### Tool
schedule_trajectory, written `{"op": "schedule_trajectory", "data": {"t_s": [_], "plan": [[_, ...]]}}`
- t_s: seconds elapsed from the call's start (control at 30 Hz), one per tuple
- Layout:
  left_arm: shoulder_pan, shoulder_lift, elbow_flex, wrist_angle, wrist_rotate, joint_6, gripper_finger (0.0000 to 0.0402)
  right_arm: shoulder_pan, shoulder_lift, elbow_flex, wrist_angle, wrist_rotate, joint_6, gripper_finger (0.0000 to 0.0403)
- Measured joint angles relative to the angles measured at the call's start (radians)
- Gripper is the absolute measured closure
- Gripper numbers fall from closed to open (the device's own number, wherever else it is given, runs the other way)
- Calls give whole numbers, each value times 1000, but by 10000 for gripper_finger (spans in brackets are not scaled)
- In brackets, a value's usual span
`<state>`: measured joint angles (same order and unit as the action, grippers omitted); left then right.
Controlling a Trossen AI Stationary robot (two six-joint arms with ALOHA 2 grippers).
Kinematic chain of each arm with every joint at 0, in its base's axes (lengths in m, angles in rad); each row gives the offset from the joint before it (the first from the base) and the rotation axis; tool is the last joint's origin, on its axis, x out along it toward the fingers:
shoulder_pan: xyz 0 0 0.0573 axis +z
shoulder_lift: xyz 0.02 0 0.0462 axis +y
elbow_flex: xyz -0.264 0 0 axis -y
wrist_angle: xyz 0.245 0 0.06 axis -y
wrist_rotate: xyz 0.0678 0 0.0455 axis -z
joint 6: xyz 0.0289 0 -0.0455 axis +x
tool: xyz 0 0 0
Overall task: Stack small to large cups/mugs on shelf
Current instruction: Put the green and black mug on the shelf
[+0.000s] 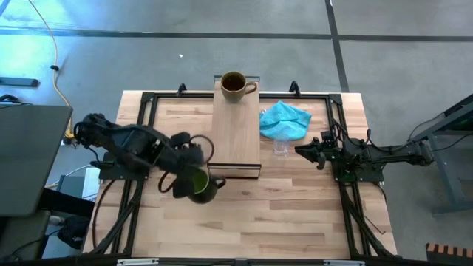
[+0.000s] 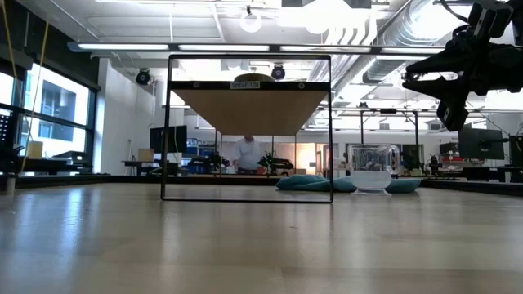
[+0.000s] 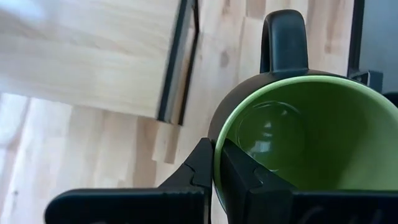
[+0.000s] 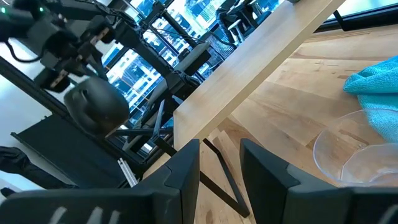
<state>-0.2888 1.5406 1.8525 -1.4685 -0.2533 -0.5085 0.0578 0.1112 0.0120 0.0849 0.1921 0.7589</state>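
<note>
The dark green mug [image 1: 201, 185], green inside, hangs in my left gripper [image 1: 194, 181] off the near end of the shelf [image 1: 236, 129]. It also shows in the right wrist view [image 4: 96, 106]. The brown mug [image 1: 234, 85] stands upright on the shelf's far end. The small clear glass cup [image 1: 281, 146] stands on the table just right of the shelf, touching the turquoise cloth [image 1: 284, 120]. My right gripper [image 1: 299, 150] is open and empty, held above the table just right of the glass [image 4: 354, 149]. My left gripper pinches the green mug's rim [image 3: 217, 163] on the side away from the handle [image 3: 283, 37]. One finger [image 3: 239, 171] is inside the mug and one [image 3: 198, 168] outside. The fingers come from above, pointing down. The mug hangs mouth up, clear of the table.
The shelf is a raised board on a dark frame [image 2: 249, 122], with open room beneath it. The cloth [image 2: 315, 184] lies beside the glass [image 2: 372, 167]. A dark frame [image 1: 148, 100] rims the tabletop. A person shows far off in the room [image 2: 243, 153].
</note>
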Motion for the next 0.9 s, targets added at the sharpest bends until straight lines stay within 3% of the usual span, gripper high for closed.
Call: {"op": "schedule_trajectory", "data": {"t_s": [0.9], "plan": [[352, 0, 22, 50, 18, 413, 401, 0, 0, 0, -37, 0, 3, 297]]}}
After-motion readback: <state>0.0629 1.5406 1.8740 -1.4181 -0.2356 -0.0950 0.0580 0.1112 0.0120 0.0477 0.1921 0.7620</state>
